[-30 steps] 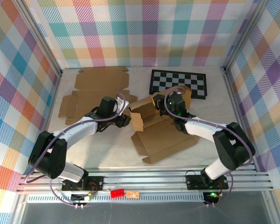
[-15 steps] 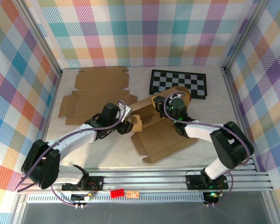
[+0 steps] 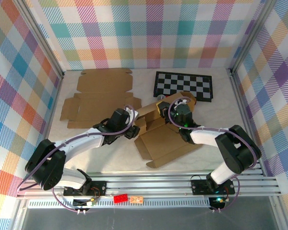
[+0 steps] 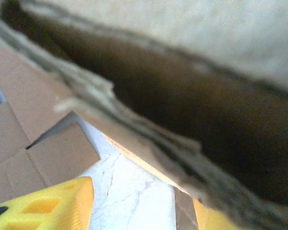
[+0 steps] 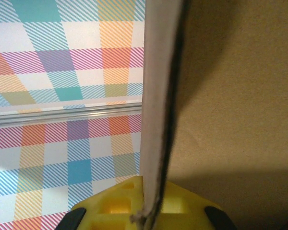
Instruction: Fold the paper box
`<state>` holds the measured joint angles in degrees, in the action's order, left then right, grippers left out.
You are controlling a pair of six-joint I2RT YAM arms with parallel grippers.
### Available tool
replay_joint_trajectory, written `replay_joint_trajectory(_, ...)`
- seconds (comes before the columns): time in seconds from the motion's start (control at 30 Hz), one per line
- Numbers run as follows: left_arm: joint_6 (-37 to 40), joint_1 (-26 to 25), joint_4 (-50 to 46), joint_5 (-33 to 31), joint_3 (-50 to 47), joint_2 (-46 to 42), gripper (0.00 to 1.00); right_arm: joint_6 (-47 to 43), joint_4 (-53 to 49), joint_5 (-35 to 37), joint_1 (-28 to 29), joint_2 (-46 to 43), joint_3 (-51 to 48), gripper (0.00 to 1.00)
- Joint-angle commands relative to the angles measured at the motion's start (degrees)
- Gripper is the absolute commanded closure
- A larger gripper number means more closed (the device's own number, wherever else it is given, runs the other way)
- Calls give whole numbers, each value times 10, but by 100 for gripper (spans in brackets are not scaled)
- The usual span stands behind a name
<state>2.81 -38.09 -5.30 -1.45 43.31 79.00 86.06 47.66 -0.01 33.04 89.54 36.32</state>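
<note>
Paper box [image 3: 165,139]: partly folded brown cardboard, lying around the centre of the table [image 3: 221,120]. The base panel is flat toward the near edge, and side panels are raised along its far and left sides.
Left gripper [image 3: 132,131]: placed at the left side of the box, against a raised side panel. In the left wrist view the yellow fingers [image 4: 53,206] are seen well apart, with bare table top between them. A blurred cardboard edge crosses just ahead of them. Nothing is gripped.
Right gripper [image 3: 162,104]: placed at the far side of the box, at the raised panel near the checkerboard [image 3: 184,85]. In the right wrist view the panel edge [image 5: 158,96] runs down between the yellow fingers [image 5: 110,205], which are closed against it on both sides.
Checkerboard: flat at the far edge, right of centre, just behind the box.
Flat cardboard blanks [image 3: 98,96]: unfolded, toward the far left corner, apart from the box.
</note>
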Motion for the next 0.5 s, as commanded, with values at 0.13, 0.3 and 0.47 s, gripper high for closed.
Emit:
replay_joint_trajectory(0.13, -57, -24, 56, -92, 6, 18, 44, -11, 9, -3, 8, -3, -6, 100)
replay_joint_trajectory(0.3, -76, -44, 60, -132, 23, 44, 44, -10, 4, -1, 12, -5, -7, 100)
replay_joint_trajectory(0.47, -96, -71, 57, -192, 32, 67, 48, -9, -2, -2, 12, -8, -1, 100)
